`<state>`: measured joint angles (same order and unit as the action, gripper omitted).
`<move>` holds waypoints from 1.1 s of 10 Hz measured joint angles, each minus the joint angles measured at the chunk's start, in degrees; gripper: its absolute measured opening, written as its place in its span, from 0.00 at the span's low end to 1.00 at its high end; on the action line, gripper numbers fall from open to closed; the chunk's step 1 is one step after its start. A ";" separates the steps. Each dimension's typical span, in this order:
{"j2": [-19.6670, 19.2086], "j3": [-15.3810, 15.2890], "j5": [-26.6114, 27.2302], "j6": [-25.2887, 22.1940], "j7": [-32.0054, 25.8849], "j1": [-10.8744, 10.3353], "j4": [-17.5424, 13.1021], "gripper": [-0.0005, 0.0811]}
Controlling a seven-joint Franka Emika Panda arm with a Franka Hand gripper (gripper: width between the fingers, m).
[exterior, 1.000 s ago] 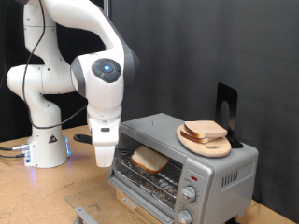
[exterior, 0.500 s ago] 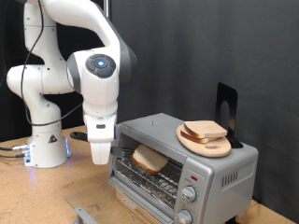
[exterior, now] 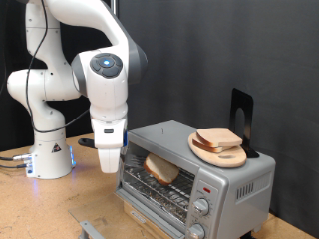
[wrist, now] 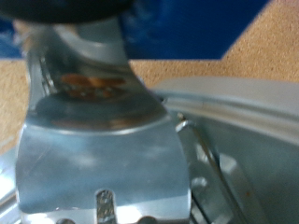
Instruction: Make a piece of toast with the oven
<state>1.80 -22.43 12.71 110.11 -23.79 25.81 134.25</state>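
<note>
The oven (exterior: 234,184) is a small silver toaster oven with two round knobs, at the exterior view's lower right. One piece of toast (exterior: 159,169), pale with a brown crust, leans tilted on the rack inside its front opening. Two more slices lie stacked on a round wooden plate (exterior: 227,156) on the oven's roof. My gripper (exterior: 110,169) hangs pointing down just beside the oven's front corner, on the exterior view's left of the slice inside, and holds a metal spatula with a blue handle. A blurred, shiny metal surface (wrist: 103,159) fills the wrist view, where no fingers can be made out.
The oven stands on a wooden table (exterior: 40,204), with the arm's white base (exterior: 50,154) at the exterior view's left. A black stand (exterior: 242,110) rises behind the plate. A grey metal edge (exterior: 90,229) lies low in front of the oven.
The hand has risen slightly while staying at the oven's front corner. The slice inside the oven looks a little more tilted.
</note>
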 joint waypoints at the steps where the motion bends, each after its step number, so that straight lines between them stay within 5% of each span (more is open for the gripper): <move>1: -0.04 0.00 -1.06 -0.69 0.60 0.01 0.12 0.49; 6: 1.12 1.18 -4.09 -2.02 3.87 1.25 4.27 0.49; 11: 7.41 3.77 0.19 3.61 -1.01 2.17 10.03 0.49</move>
<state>9.21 -18.66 12.91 113.72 -24.81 27.98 144.28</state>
